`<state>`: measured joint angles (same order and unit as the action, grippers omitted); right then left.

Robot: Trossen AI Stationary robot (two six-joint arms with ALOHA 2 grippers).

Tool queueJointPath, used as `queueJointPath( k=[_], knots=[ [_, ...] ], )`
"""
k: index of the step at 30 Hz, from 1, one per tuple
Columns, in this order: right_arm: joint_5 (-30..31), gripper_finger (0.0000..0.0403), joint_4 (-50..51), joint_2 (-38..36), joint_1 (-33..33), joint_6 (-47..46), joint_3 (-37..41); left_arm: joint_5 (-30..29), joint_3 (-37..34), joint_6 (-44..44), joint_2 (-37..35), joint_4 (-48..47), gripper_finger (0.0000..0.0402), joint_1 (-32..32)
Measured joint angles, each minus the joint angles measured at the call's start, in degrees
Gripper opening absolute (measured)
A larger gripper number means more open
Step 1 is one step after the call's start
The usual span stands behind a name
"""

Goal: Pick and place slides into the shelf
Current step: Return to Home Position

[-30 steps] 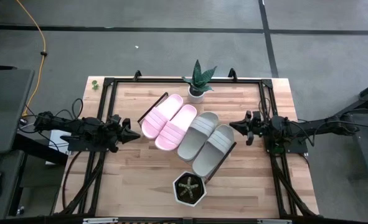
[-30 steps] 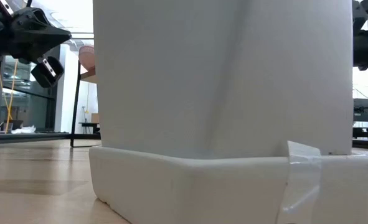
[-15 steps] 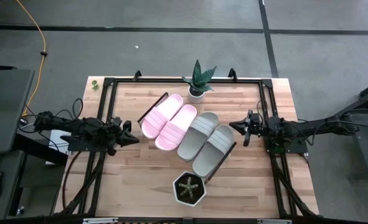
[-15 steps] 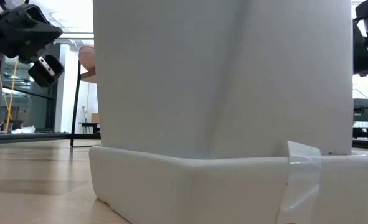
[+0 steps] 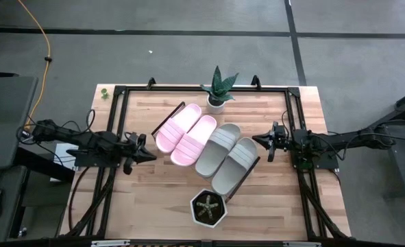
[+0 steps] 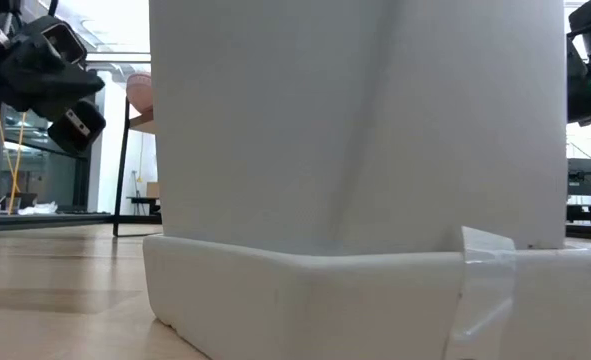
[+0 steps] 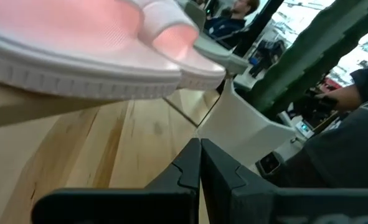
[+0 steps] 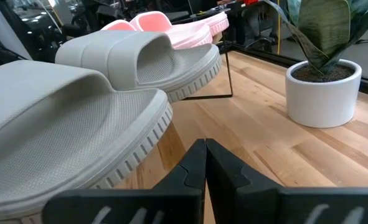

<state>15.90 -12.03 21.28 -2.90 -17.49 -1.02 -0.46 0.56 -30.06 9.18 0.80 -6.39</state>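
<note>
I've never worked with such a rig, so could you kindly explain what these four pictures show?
This is a two-armed robot at a wooden table. The high picture looks straight down: the left gripper and right gripper hang at either side of a small shelf carrying two pink slides and two grey slides. A leafy plant and a spiky plant stand nearby. The low picture, taken at table height, is mostly blocked by a white pot close to the lens. The last two come from a camera on each wrist: both grippers are shut and hold nothing.
</note>
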Motion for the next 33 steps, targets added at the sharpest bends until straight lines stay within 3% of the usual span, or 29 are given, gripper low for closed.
queueJointPath(
  k=[7, 11, 22, 33],
  knots=[
    [-0.08, 0.0, 0.0, 0.0, 0.0, 0.01, -0.05, 0.04, 0.0, 1.7, 2.54, 0.02, 0.0001, -0.02],
    [-3.33, 0.0, 0.02, 0.0, 0.0, 4.35, -0.07, 0.05, 0.0, 2.29, 2.74, 0.04, 0.0001, -0.02],
    [-5.16, 0.0, 1.01, 0.0, 0.0, 7.49, -0.09, 0.01, 0.0, 17.52, 2.72, 0.04, 0.0001, -0.02],
    [-4.37, 0.0, 3.84, 0.0, 0.0, 7.49, -0.09, -0.16, 0.0, 17.68, 2.7, 0.07, 0.0001, -0.02]
  ],
)
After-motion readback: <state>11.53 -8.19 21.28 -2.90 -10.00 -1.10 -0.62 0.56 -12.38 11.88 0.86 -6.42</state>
